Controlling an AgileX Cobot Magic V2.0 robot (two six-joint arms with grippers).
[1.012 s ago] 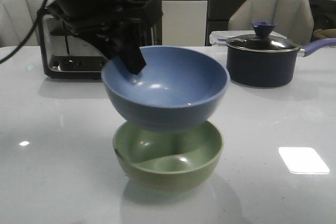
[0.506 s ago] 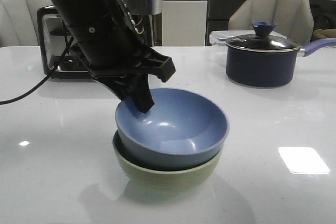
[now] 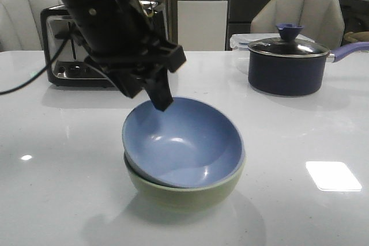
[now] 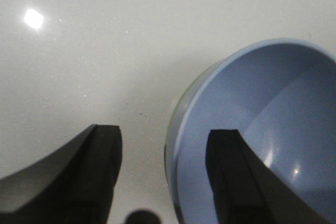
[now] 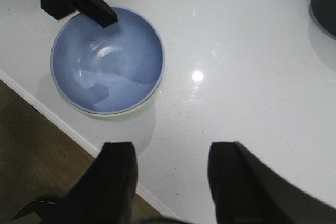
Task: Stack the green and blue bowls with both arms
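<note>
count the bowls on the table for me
2, nested together near the table's front: the blue bowl sits tilted inside the green bowl, of which only the outer wall shows.

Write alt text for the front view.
A blue bowl sits tilted inside a green bowl on a white table, the left arm's open tool at its rim. A toaster and saucepan stand behind.

Nested: blue bowl (image 3: 183, 142) inside green bowl (image 3: 184, 191), tilted, near the table's (image 3: 300, 142) front edge. Just above the bowls' back-left rim, the left gripper (image 3: 160, 93). Behind: toaster (image 3: 63, 50) far left, saucepan (image 3: 288, 64) far right.
</note>
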